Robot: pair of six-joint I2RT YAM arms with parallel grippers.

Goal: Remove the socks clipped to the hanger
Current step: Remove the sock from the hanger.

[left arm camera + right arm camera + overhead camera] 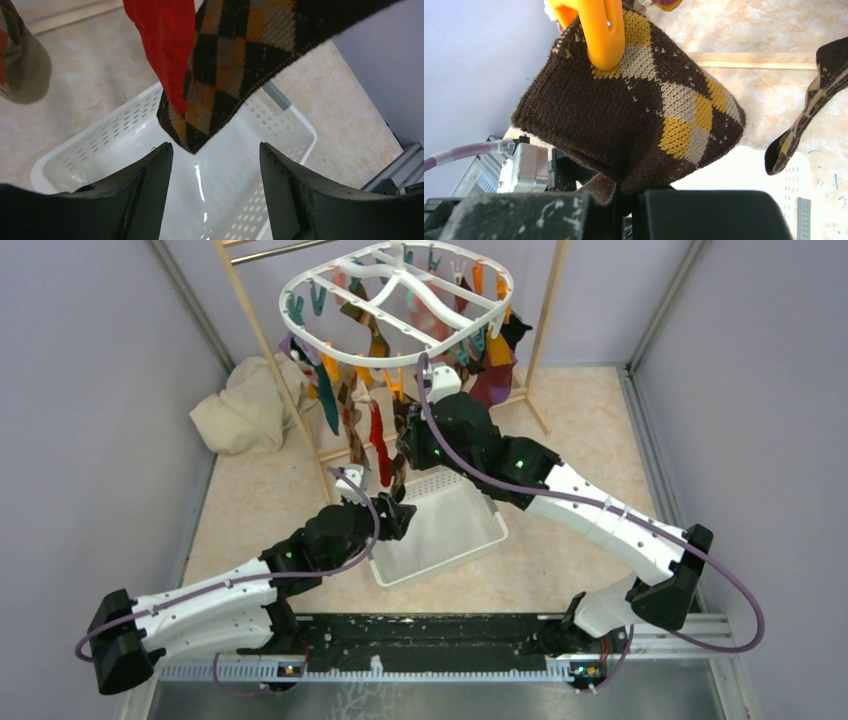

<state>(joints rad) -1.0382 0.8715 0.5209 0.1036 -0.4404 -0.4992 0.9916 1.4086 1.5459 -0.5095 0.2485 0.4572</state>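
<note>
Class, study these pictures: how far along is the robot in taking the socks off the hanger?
Done: nothing that shows; the visible part of the basket holds nothing. In hand: the right pincer is shut on a brown-yellow checked sock, which an orange peg still clips. The left pincer is open under a checked toe. Left: many socks hang from the hanger.

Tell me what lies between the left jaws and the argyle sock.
Nothing; left wrist view shows a bare gap below the argyle sock, white basket behind.
</note>
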